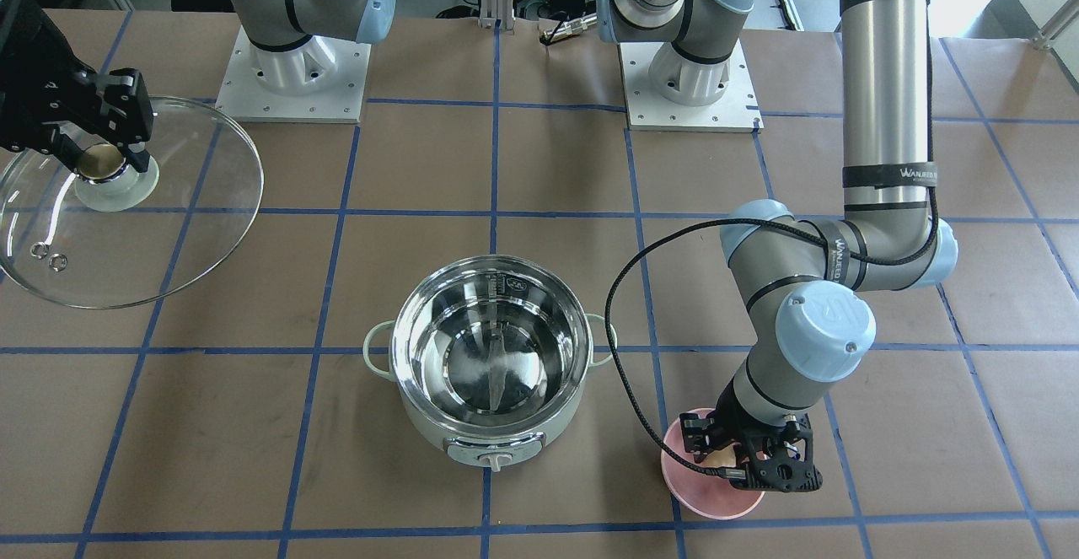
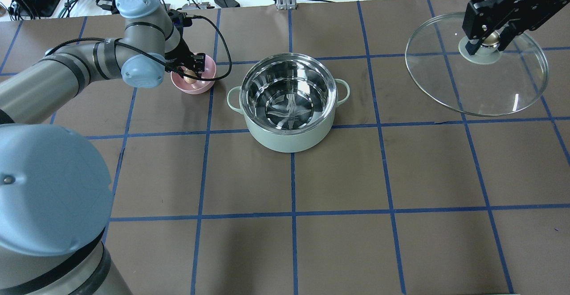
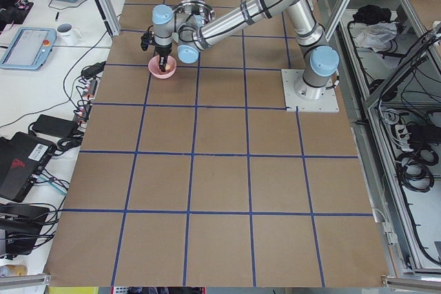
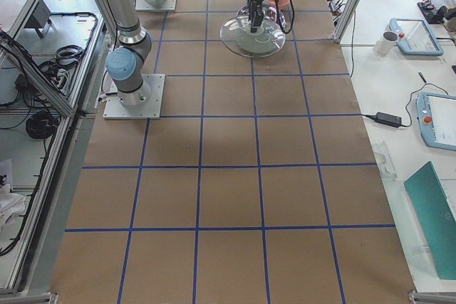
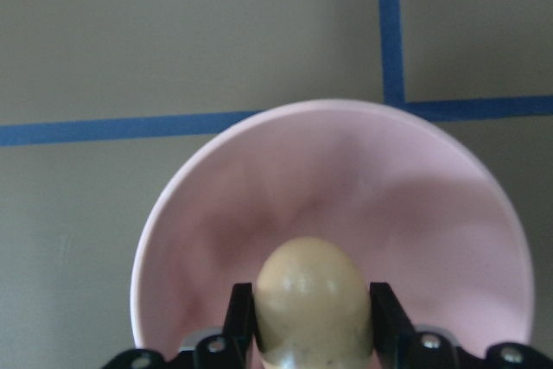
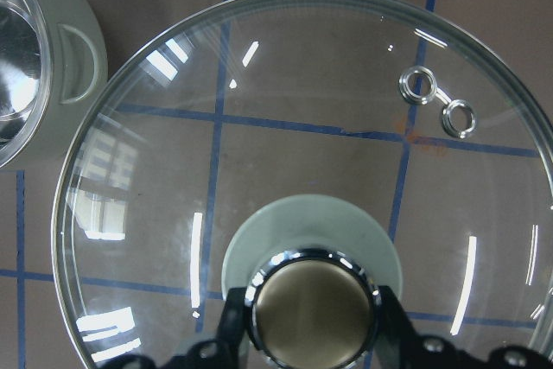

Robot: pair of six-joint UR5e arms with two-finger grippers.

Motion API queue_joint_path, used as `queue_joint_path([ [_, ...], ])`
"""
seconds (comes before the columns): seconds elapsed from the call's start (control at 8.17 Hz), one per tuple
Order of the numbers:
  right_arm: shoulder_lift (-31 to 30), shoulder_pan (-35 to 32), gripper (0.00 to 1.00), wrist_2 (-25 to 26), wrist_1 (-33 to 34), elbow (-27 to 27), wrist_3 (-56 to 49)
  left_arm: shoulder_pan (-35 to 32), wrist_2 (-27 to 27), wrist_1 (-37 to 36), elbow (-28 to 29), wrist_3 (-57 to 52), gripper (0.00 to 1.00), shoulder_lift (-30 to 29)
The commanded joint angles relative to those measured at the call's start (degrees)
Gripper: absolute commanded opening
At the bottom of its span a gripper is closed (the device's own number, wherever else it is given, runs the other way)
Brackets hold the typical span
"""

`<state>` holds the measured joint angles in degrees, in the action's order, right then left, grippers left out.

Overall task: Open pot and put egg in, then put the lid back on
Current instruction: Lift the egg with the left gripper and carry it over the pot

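Observation:
The mint-green pot (image 2: 288,103) stands open mid-table, its steel inside empty; it also shows in the front view (image 1: 493,357). My left gripper (image 2: 190,70) reaches down into a pink bowl (image 2: 199,88). In the left wrist view its fingers (image 5: 240,313) are shut on both sides of the light brown egg (image 5: 313,295), low inside the bowl (image 5: 432,213). My right gripper (image 2: 490,41) is shut on the beige knob (image 6: 313,304) of the glass lid (image 2: 476,77). It holds the lid off to the pot's right, clear of the pot.
The pot's edge and one loop handle (image 6: 73,49) show at the left of the right wrist view, under the lid's rim. Blue tape lines grid the brown table (image 2: 338,175). Both arm bases (image 1: 291,78) stand at the robot's side. Cables lie beyond the far edge.

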<state>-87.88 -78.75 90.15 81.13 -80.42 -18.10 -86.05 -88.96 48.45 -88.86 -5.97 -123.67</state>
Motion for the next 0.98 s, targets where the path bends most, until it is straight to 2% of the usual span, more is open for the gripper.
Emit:
queue_joint_path([
  [0.0, 0.0, 0.0, 0.0, -0.1, 0.1, 0.0, 0.0, -0.3, 0.1, 8.1, 0.0, 1.0, 0.16, 8.4],
  [0.12, 0.1, 0.0, 0.0, -0.1, 0.1, 0.0, 0.0, -0.9, 0.4, 10.3, -0.1, 2.4, 0.16, 11.4],
  [0.24, 0.1, 0.0, 0.0, -0.1, 0.1, 0.0, 0.0, -2.7, 3.0, 10.8, 0.0, 6.0, 0.16, 13.5],
  [0.37, 0.2, 0.0, 0.0, -0.1, 0.1, 0.0, -0.1, -5.3, 2.8, 10.8, 0.0, 9.5, 0.16, 14.2],
  [0.86, 0.2, 0.0, 0.0, -0.1, 0.1, 0.0, 0.0, -19.2, 2.4, 10.0, 0.6, 21.8, 0.16, 12.8],
])
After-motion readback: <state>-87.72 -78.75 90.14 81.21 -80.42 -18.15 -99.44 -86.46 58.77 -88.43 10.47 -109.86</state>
